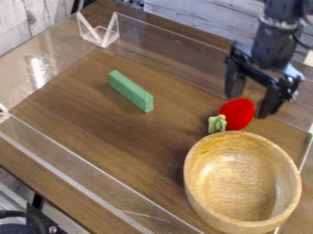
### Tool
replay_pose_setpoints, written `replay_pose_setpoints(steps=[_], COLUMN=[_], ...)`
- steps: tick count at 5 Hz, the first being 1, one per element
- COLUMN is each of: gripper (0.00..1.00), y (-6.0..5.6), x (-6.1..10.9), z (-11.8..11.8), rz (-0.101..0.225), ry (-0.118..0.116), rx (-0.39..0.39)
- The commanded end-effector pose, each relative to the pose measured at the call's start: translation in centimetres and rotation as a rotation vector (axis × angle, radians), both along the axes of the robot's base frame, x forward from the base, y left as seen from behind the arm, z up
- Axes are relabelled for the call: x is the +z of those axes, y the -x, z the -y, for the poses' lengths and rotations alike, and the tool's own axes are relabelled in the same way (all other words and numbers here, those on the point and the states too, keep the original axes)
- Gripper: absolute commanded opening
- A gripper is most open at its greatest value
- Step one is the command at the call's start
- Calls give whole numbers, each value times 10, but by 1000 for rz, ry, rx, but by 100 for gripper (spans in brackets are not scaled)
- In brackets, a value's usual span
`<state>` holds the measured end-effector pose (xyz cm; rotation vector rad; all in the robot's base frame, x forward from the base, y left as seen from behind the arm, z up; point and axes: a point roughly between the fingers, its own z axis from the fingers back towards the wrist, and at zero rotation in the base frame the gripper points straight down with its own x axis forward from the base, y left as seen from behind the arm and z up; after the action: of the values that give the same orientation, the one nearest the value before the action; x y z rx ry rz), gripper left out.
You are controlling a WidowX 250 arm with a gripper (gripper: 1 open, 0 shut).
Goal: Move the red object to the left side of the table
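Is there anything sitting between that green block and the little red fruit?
No. In the camera view, only bare table lies between the green block and the red object; the wooden bowl sits nearer the camera, off that stretch.

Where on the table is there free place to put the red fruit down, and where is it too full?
Free: the bare wood left of the green block, up to the acrylic wall, and the strip between block and bowl. Crowded: the right side, where the red fruit, the bowl and the open gripper sit close together.
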<state>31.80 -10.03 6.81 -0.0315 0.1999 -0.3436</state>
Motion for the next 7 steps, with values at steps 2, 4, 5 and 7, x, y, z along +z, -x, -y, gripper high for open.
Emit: replay_pose_setpoints(steps=[2, 4, 5, 7], gripper=[100, 100, 100, 100], y=[-26, -42, -45, -53], x=[-8, -16, -20, -40], z=[8, -14, -25, -51], rz=[48, 37, 32, 16], ry=[-7, -37, -44, -51], rx=[41, 5, 17, 56])
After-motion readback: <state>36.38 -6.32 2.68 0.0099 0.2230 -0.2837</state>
